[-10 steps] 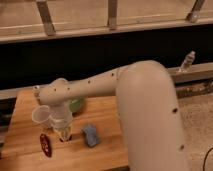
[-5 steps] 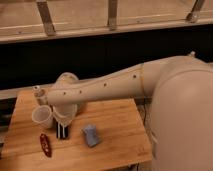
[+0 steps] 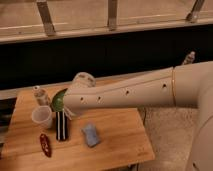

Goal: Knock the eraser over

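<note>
The eraser, a black block with white stripes along its length, lies flat on the wooden table, just right of the clear plastic cup. My arm reaches in from the right, and the gripper hangs right above the eraser. I cannot tell whether it touches the eraser.
A slim dark red object lies near the table's front left edge. A pale blue pad lies right of the eraser. A green object and a small white jar sit behind the cup, partly hidden by the arm.
The gripper has lifted a little, so the full flat-lying eraser now shows below it. The arm has stretched further across the view.
</note>
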Controlling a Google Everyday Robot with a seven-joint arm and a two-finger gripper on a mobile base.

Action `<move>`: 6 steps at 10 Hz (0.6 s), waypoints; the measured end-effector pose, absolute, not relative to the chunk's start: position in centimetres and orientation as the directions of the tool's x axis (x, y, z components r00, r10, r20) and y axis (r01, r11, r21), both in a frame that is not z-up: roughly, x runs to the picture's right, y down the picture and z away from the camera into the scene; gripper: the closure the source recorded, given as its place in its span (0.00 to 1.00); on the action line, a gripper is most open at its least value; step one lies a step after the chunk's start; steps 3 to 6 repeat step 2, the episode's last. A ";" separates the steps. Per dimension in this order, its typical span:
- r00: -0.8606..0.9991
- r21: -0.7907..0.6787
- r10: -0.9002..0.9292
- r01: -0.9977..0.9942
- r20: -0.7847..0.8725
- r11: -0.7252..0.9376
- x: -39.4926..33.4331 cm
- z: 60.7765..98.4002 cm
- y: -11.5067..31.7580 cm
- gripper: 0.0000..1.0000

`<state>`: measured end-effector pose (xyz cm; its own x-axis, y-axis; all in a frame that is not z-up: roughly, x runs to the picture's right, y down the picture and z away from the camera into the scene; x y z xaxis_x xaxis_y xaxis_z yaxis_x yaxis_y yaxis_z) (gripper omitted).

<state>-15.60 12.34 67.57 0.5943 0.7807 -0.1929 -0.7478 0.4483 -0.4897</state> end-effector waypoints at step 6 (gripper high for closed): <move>0.596 -0.492 0.779 -0.746 -0.192 0.449 -15.8 67.5 12.4 0.81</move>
